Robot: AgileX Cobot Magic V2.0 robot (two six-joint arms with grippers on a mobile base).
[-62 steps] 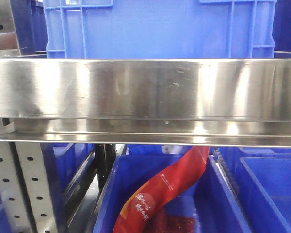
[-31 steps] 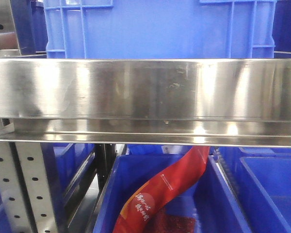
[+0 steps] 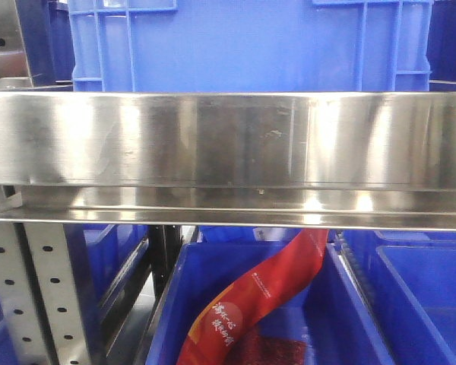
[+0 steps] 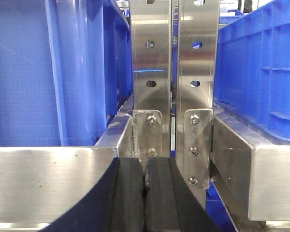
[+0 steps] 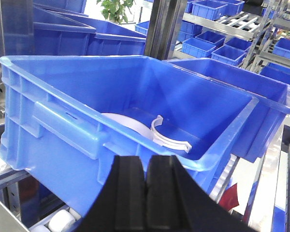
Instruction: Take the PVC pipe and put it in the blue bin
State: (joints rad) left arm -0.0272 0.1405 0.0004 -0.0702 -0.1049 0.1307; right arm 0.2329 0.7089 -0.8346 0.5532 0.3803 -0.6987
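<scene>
In the front-facing view, a broad brushed-steel shelf beam (image 3: pixel 228 152) is spanning the middle of the frame. A large blue plastic crate (image 3: pixel 251 46) is sitting above it, and at lower centre a red printed foil pouch (image 3: pixel 262 300) is leaning inside a lower blue bin (image 3: pixel 349 304). Neither arm is showing there.

In the left wrist view, the left gripper (image 4: pixel 145 193), with its black rubber pads pressed together at the bottom centre, is holding nothing. It is facing two perforated steel uprights (image 4: pixel 171 72) standing between blue crate walls at the left and right edges. No pipe is appearing in that view.

In the right wrist view, the right gripper (image 5: pixel 146 193) is sitting at the bottom centre with its black pads also closed on nothing. It is pointing at an open blue plastic bin (image 5: pixel 53 116) filling the middle of the frame. Inside, on the floor, a white PVC pipe piece (image 5: pixel 121 123) is lying partly hidden by the near wall, and just right of it a curved white plastic clip (image 5: pixel 166 137) is resting.

The pipe is lying ahead of and below the right gripper, beyond the bin's near rim, so the right arm looks the nearer one. Its long axis cannot be told, since only a curved white edge is showing.
</scene>
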